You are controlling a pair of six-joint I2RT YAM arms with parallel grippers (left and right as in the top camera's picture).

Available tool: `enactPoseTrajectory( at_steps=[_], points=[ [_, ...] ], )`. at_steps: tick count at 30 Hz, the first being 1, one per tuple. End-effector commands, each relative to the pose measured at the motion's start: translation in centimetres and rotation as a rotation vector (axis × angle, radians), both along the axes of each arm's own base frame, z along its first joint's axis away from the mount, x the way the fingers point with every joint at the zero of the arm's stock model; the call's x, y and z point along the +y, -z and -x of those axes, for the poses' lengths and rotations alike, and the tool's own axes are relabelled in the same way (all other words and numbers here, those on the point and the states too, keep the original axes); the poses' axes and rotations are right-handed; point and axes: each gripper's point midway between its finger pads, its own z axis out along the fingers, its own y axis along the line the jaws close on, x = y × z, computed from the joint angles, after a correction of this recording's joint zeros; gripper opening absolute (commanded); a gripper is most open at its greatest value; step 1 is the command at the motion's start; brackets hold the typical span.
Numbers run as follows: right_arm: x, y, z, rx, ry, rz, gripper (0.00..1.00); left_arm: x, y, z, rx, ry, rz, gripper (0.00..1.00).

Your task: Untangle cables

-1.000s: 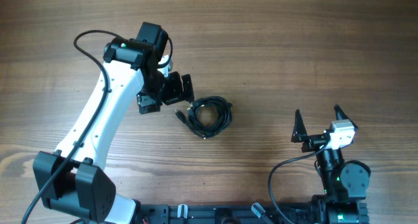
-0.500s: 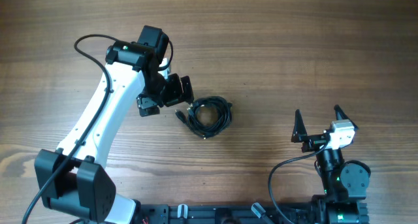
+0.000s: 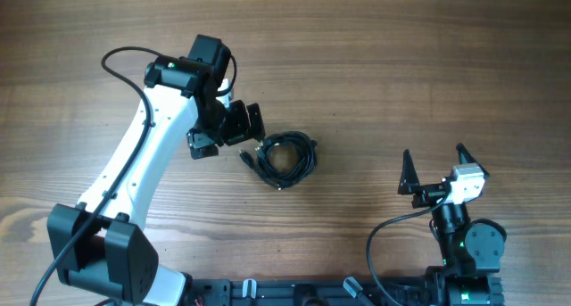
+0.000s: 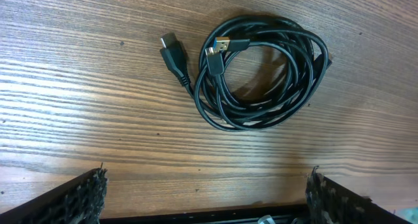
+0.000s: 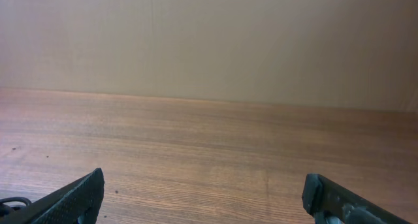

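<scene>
Coiled black cables (image 3: 285,157) lie on the tabletop (image 3: 401,56). My left tool (image 3: 228,132) hovers at their ten o'clock, jaws spread and empty. The right tool (image 3: 434,168), at three o'clock, is likewise released. I'd pinch the loose plug (image 4: 171,51) and draw it outward.

Soft, even light in all views; no hard glare. Overhead: sharp, desk (image 3: 375,74) grain crisp, faint diffuse shadow beside left arm (image 3: 134,163). Left wrist: sharp, cables (image 4: 304,80) cast short soft shadow inside coil, slight sheen on strands. Right wrist: dimmer, warm cast, low contrast; right end effector (image 5: 206,201) fingertips (image 5: 72,198) slightly soft at frame bottom.
</scene>
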Motion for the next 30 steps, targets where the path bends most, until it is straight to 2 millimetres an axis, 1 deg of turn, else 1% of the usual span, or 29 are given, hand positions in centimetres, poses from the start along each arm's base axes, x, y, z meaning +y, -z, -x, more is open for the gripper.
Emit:
enactPoseTrajectory(
  at_steps=[1,5,7,9,11,12,13,14,15,16,17,18,19,21,22,23,24,25,26,27,28,30],
  points=[
    [-0.2,-0.3,0.0,-0.012,0.012,0.003,1.00,-0.2,0.5,0.2,0.009,0.004,-0.019,1.00],
    [-0.2,-0.3,0.0,-0.012,0.012,0.003,1.00,-0.9,0.7,-0.2,-0.021,0.022,-0.010,1.00],
    [-0.2,-0.3,0.0,-0.012,0.012,0.003,1.00,-1.3,1.1,-0.4,-0.032,0.031,-0.007,1.00],
    [-0.2,-0.3,0.0,-0.012,0.012,0.003,1.00,-1.3,1.9,-0.4,-0.036,0.032,-0.006,1.00],
    [0.0,-1.2,0.1,-0.050,0.004,-0.011,1.00,-1.2,2.6,-0.2,-0.032,0.032,-0.012,1.00],
    [0.8,-1.7,0.2,-0.060,-0.045,-0.076,1.00,-1.1,2.8,-0.2,-0.032,0.031,-0.014,1.00],
    [3.5,-1.6,0.8,-0.009,-0.213,-0.260,1.00,-1.1,2.9,-0.2,-0.033,0.031,-0.013,1.00],
    [5.4,-1.1,1.5,0.069,-0.327,-0.424,1.00,-1.2,2.9,-0.4,-0.039,0.031,-0.011,1.00],
    [6.0,-1.4,1.9,0.105,-0.369,-0.549,1.00,-1.2,2.9,-0.5,-0.044,0.031,-0.010,1.00],
    [6.7,-2.1,2.3,0.128,-0.416,-0.663,1.00,-1.3,2.9,-0.6,-0.047,0.031,-0.009,1.00],
    [7.2,-3.3,2.7,0.096,-0.467,-0.663,1.00,-1.3,2.9,-0.6,-0.047,0.031,-0.009,1.00],
    [7.8,-6.0,3.7,-0.004,-0.548,-0.621,1.00,-1.3,2.9,-0.5,-0.046,0.031,-0.009,1.00],
    [7.9,-8.4,4.4,-0.080,-0.577,-0.598,1.00,-1.2,2.9,-0.5,-0.046,0.031,-0.010,1.00],
    [7.3,-12.8,5.5,-0.182,-0.557,-0.554,1.00,-0.9,3.0,-0.7,-0.053,0.029,-0.028,1.00],
    [7.0,-15.6,6.0,-0.212,-0.524,-0.476,1.00,-0.8,3.0,-0.7,-0.055,0.028,-0.034,1.00],
    [7.0,-17.3,6.2,-0.193,-0.499,-0.402,1.00,-0.8,3.0,-0.7,-0.054,0.025,-0.034,1.00],
    [6.9,-18.6,5.8,-0.118,-0.457,-0.343,1.00,-0.7,3.0,-0.7,-0.053,0.020,-0.034,1.00],
    [6.8,-19.3,5.0,-0.011,-0.428,-0.301,1.00,-0.6,3.0,-0.8,-0.048,-0.002,-0.035,1.00],
    [6.8,-19.5,4.3,0.095,-0.411,-0.279,1.00,-0.4,3.0,-0.9,-0.043,-0.028,-0.035,1.00],
    [6.9,-19.5,3.9,0.166,-0.405,-0.268,1.00,-0.2,3.0,-1.0,-0.041,-0.046,-0.035,1.00],
    [7.3,-19.1,3.3,0.322,-0.417,-0.254,1.00,0.1,3.0,-1.1,-0.040,-0.060,-0.035,1.00],
    [8.2,-18.7,2.8,0.512,-0.463,-0.296,1.00,0.7,3.0,-1.3,-0.034,-0.081,-0.033,1.00]
  ],
)
